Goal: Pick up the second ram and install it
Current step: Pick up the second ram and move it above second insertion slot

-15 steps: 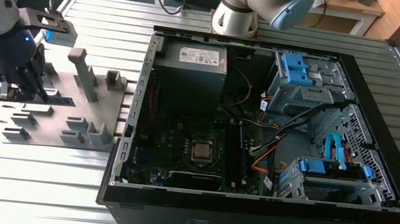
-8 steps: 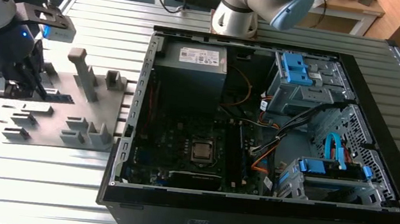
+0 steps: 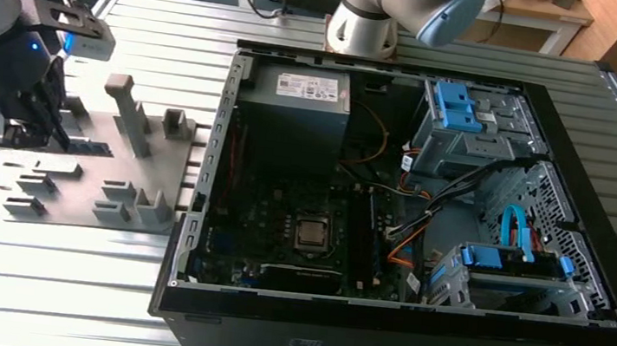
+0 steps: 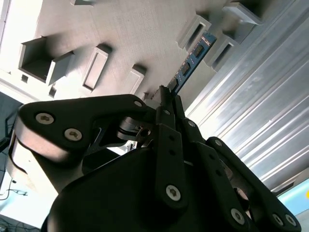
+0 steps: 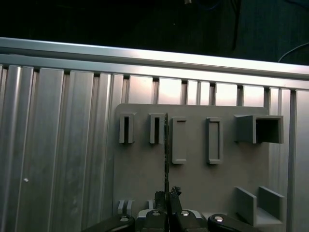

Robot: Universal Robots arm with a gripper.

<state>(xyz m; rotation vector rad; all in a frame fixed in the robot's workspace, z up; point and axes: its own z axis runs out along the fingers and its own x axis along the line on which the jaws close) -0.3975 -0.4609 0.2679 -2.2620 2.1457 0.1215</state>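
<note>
**Closed gripper [image 4: 168, 95], second ram [image 4: 194, 52] clamped**

The fingers [image 5: 175, 193] are seen pinched on one end of the second ram in both wrist views. It is held on edge at the holder tray [image 5: 140, 174], its far end between two upright blocks [image 4: 193, 30]. An open computer case [image 3: 408, 324] is set well apart, toward the exterior view's right.

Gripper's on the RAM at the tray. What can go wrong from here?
1. The gripper pinches the second ram at one end, so the long overhang may tilt or slip.
2. Its far end sits between two upright blocks of the holder tray; an off-axis lift could snag it.
3. Loose cables hang inside the computer case, possibly crowding the approach.
</note>
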